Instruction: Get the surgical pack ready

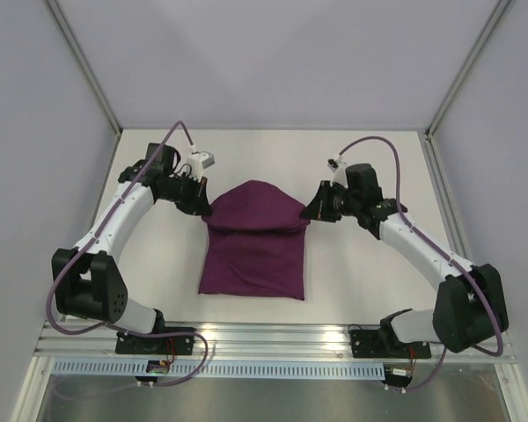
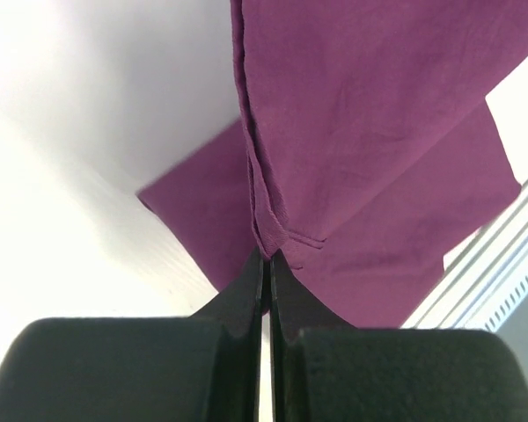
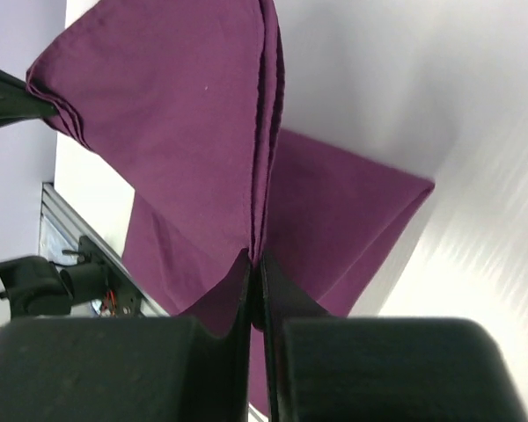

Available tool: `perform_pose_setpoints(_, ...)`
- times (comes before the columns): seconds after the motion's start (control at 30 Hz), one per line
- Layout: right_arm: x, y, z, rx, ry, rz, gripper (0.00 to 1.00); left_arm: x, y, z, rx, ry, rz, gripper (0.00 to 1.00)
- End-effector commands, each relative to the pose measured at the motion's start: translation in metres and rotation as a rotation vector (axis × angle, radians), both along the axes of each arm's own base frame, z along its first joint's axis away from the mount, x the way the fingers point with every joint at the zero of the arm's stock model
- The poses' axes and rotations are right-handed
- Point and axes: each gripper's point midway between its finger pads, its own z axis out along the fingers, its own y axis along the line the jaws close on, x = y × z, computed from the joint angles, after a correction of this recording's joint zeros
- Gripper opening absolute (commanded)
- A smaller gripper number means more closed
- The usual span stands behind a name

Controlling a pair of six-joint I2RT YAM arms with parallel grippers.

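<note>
though only one of the pack's things is in sight, progress: judged about midway at best. a wrapping fold is under way and not finished.
table [image 1: 370, 281]: white, with the cloth in its middle. no tray, forceps, gauze or packets show anywhere on it.
cloth [image 1: 251, 255]: dark purple, lying between the two arms. its near part rests flat on the table. its far part is raised into a low peak and drapes back over the near part.
done so far: the cloth is already doubled over itself in layers. whether the other things lie wrapped inside cannot be told, since no outline shows through the fabric.
left to do: by my reading, laying the raised flap down and closing the remaining sides.
left gripper [image 1: 200, 204]: at the cloth's far-left corner, clenched, the jaws pressed together with cloth between them.
right gripper [image 1: 310, 211]: at the far-right corner, likewise clamped onto the cloth, so the raised flap hangs between the two grippers.
layered edge [image 3: 266, 132]: several thicknesses of cloth run straight into the right gripper's closed tips.
hemmed corner [image 2: 277, 230]: a small stitched fold sitting right at the left gripper's tips, touching them.
</note>
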Motion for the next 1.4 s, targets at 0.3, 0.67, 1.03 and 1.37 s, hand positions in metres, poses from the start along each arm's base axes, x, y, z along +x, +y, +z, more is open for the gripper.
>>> perform_pose_setpoints(0.3,-0.087,-0.004,-0.105,-0.052,0.167,-0.019,0.05,-0.079,0.017,-0.073,0.067,0.073,-0.173,0.00)
perform_pose_setpoints(0.67,-0.059,-0.019,-0.044,-0.256,0.003,0.076,0.80,-0.079,0.024,-0.101,0.113,0.088,-0.232,0.00)
perform_pose_setpoints(1.03,0.039,0.080,-0.065,-0.122,0.196,0.258,0.79,-0.077,0.022,-0.100,0.103,0.090,-0.229,0.00)
perform_pose_setpoints(1.37,0.019,0.124,-0.103,0.054,0.405,0.385,0.75,-0.078,0.021,-0.103,0.100,0.091,-0.222,0.00)
